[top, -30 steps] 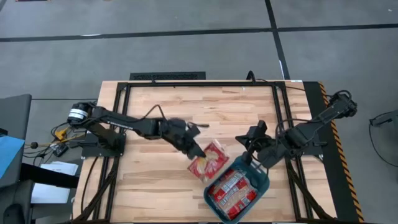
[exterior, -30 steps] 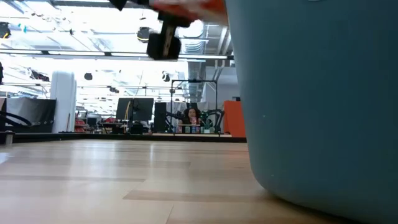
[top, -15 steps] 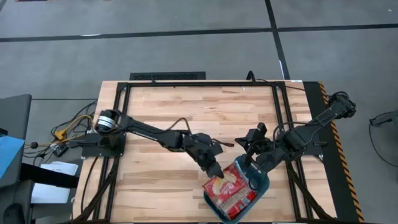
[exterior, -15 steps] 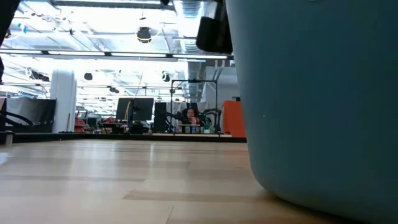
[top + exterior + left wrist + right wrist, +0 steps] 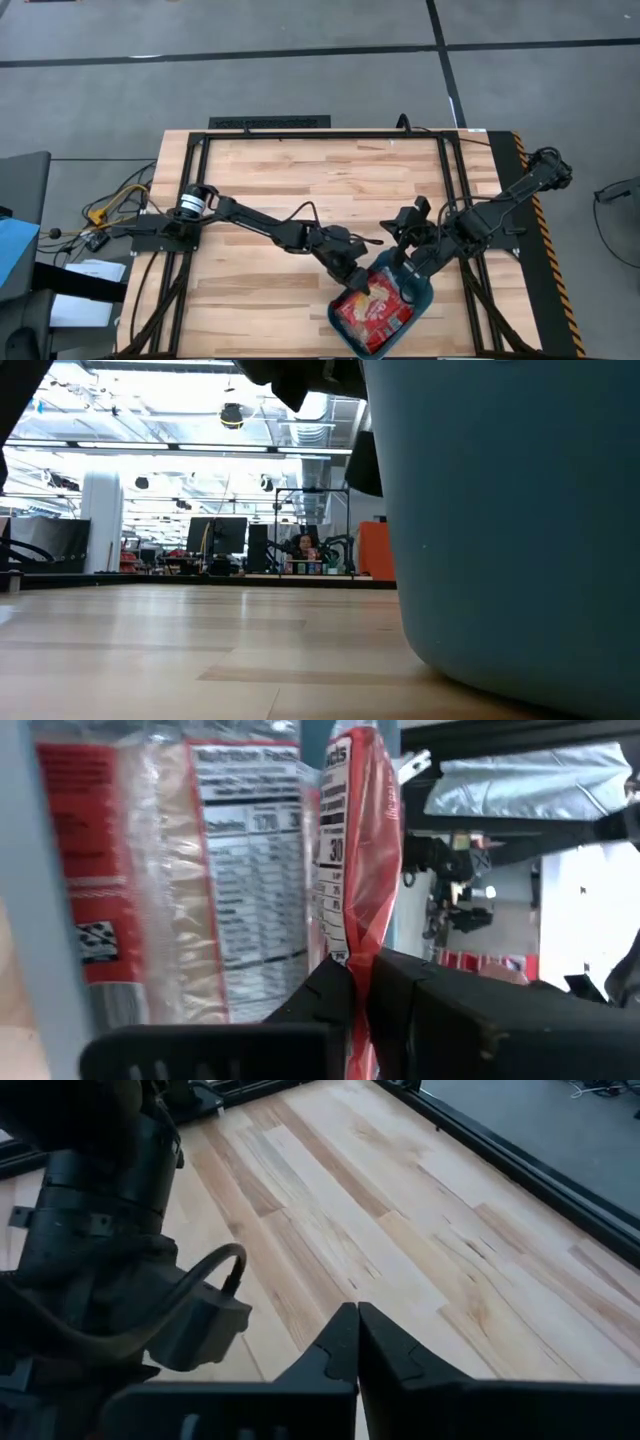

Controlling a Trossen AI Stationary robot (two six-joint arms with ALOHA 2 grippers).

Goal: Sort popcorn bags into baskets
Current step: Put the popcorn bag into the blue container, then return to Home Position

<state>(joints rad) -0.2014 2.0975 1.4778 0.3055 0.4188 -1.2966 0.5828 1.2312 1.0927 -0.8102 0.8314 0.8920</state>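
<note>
Popcorn bag wrapper was glossy red film w/ clear crinkly plastic beside it. Basket was smooth matt teal plastic. Table was pale wood planks, satin finish, black metal frame.

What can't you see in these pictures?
- Low view: the tub wall hides the bags inside.
- High view: the left claw covers part of the bags; their number is unclear.
- Left wrist view: the held bag is cut off by the picture's edge.
- Right claw: no held thing to see; it is shut on nothing.
</note>
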